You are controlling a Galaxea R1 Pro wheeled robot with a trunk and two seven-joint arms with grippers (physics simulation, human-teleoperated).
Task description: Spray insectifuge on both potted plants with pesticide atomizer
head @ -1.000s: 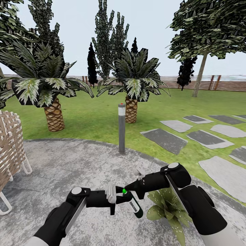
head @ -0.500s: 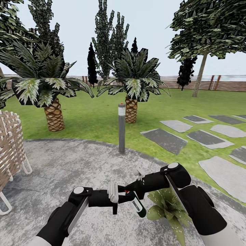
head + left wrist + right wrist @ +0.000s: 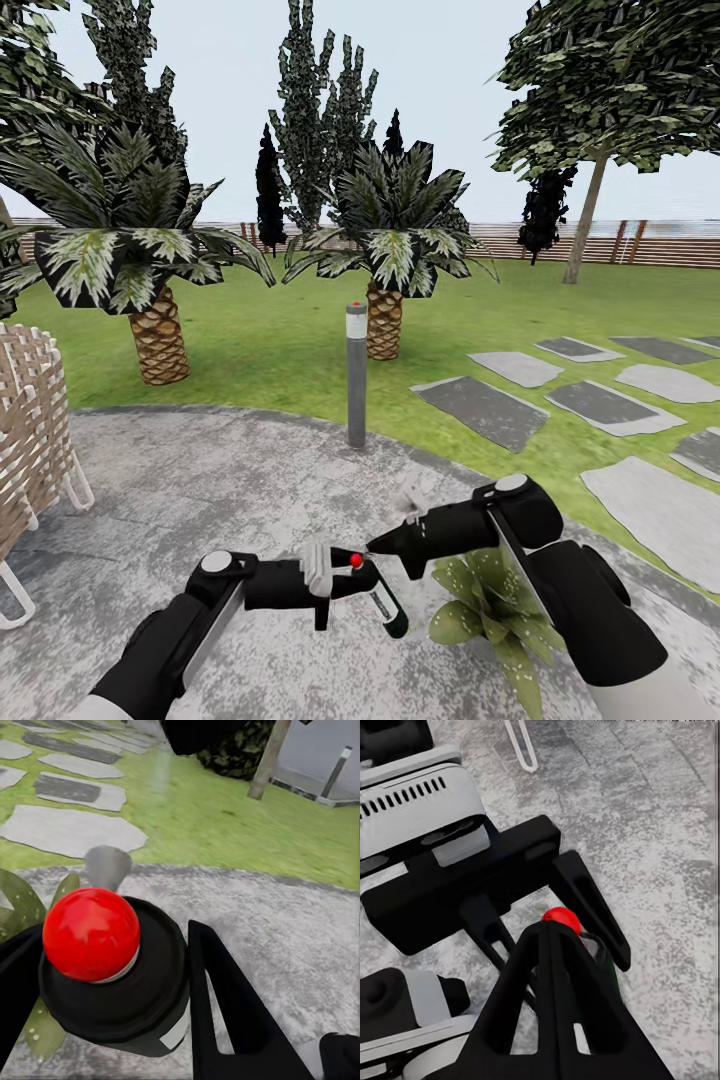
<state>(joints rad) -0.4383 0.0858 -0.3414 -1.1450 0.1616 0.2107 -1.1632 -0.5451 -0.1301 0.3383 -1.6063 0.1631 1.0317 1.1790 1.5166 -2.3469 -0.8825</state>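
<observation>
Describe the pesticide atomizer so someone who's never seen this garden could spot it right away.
On the round grey stone patio, look between the two black arms at its near edge. The left gripper holds the pesticide atomizer: a slim dark green bottle with a white label and red tip, unlike the tall grey post behind.

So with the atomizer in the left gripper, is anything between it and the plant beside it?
Nothing visible blocks it. The left gripper holds the pesticide atomizer over the patio, and the speckled potted plant lies just past it. The closed right gripper sits above the red tip, not between them.
</observation>
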